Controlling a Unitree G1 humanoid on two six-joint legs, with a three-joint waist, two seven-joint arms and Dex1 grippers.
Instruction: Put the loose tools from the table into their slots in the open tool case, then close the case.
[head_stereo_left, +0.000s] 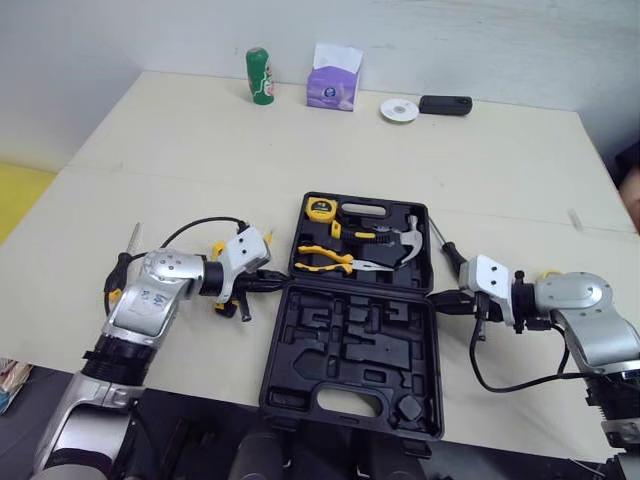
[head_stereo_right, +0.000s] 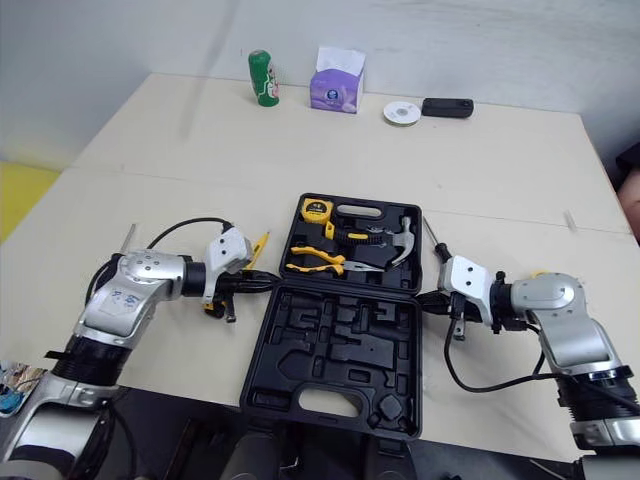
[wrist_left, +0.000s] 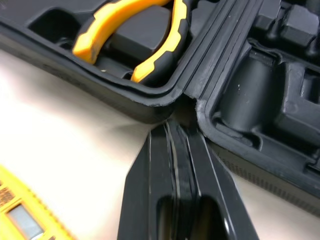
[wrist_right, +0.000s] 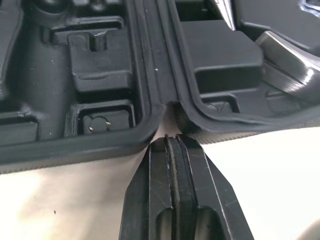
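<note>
The black tool case (head_stereo_left: 350, 400) lies open at the table's front middle. Its far half holds a yellow tape measure (head_stereo_left: 320, 208), yellow-handled pliers (head_stereo_left: 325, 258) and a hammer (head_stereo_left: 405, 245); the near half shows bare moulded slots. My left gripper (head_stereo_left: 283, 278) is shut, its tip against the case's left hinge corner (wrist_left: 175, 107). At the right hinge corner (wrist_right: 170, 112) my right gripper (head_stereo_left: 435, 297) is shut too. A loose screwdriver (head_stereo_left: 447, 252) lies just right of the case. A yellow tool (head_stereo_right: 258, 245) lies partly under my left gripper. Another screwdriver (head_stereo_left: 131, 240) pokes out behind my left arm.
Along the far edge of the table stand a green can (head_stereo_left: 260, 76), a purple tissue box (head_stereo_left: 334, 80), a white disc (head_stereo_left: 399, 110) and a small black device (head_stereo_left: 445, 105). The case's near half reaches almost to the table's front edge.
</note>
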